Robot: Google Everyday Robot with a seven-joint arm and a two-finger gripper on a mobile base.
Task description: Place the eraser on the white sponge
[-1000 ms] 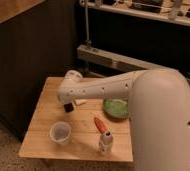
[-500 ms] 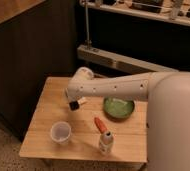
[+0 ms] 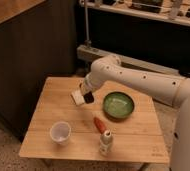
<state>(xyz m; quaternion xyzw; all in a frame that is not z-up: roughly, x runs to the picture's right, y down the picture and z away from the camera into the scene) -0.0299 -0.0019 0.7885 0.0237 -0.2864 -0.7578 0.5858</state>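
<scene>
Black and rigid, the eraser (image 3: 88, 96) looked light; our claw (image 3: 87, 95) gripped it by its sides just over the white sponge (image 3: 78, 97) at the wooden surface's (image 3: 48, 115) rear.

The pincer (image 3: 86, 95) hangs over the white sponge (image 3: 78, 97) — green bowl (image 3: 118, 105) just beside. Counter's (image 3: 53, 107) left side lies bare; cup (image 3: 60, 132), carrot (image 3: 99, 124) and bottle (image 3: 105, 141) crowd the front.

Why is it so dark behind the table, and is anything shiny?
In the camera view, warm light falls on the wooden table; the cabinets behind sit in shadow. The green bowl shows a pale sheen. The hand hangs beside the white sponge, edges blurry.
</scene>
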